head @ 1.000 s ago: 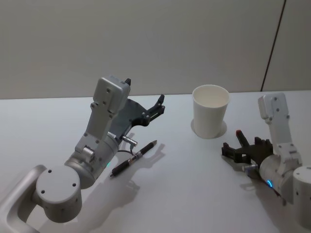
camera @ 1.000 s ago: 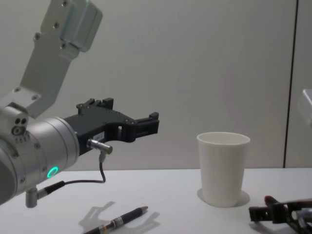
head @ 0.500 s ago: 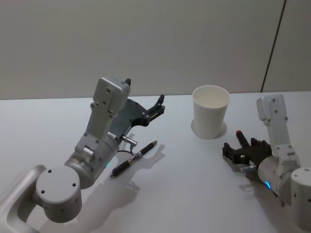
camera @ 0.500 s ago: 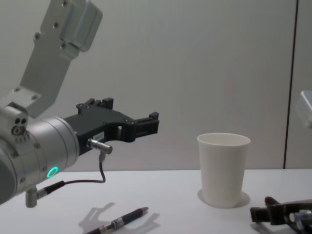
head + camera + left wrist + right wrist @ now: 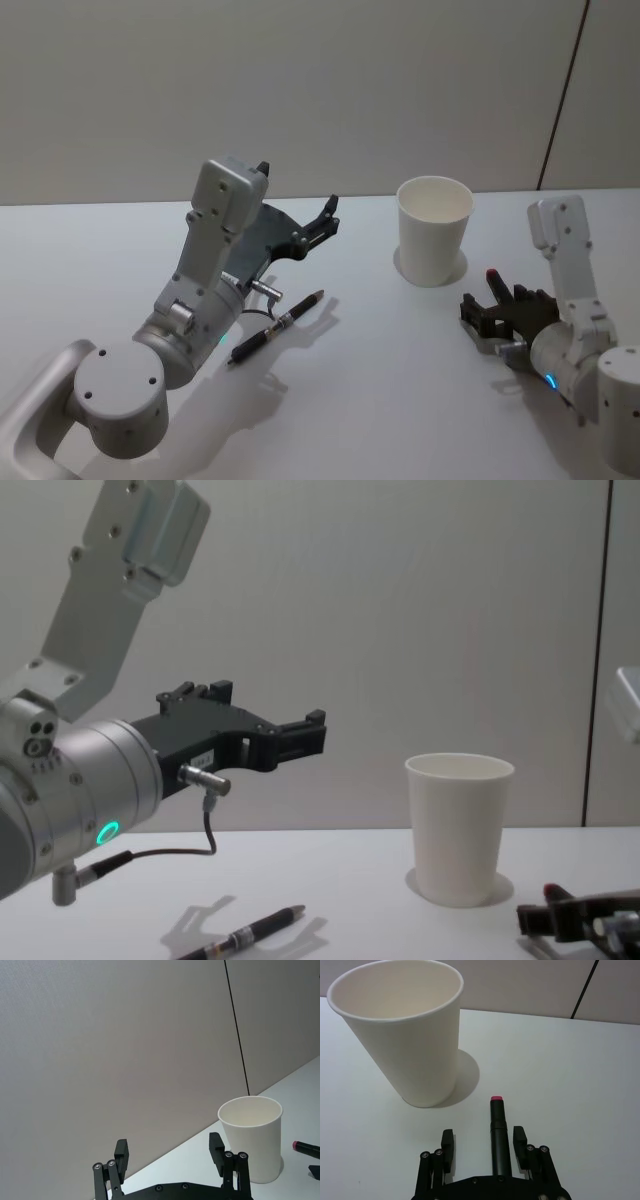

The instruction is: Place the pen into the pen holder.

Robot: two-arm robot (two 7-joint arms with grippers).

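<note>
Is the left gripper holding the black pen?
No, the black pen lies on the white table, and the left gripper is open in the air, holding nothing.

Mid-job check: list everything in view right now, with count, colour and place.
pen holder: 1, white paper cup, upright on the table, far side, right of centre.
black pen: 1, black, lying on the table beside the left arm.
red-tipped pen: 1, dark with red end, lying between the right gripper's fingers, gaps either side.
table: 1, white.
left gripper: 1, black, open, raised left of the cup.
right gripper: 1, black, open, low by the table.
</note>
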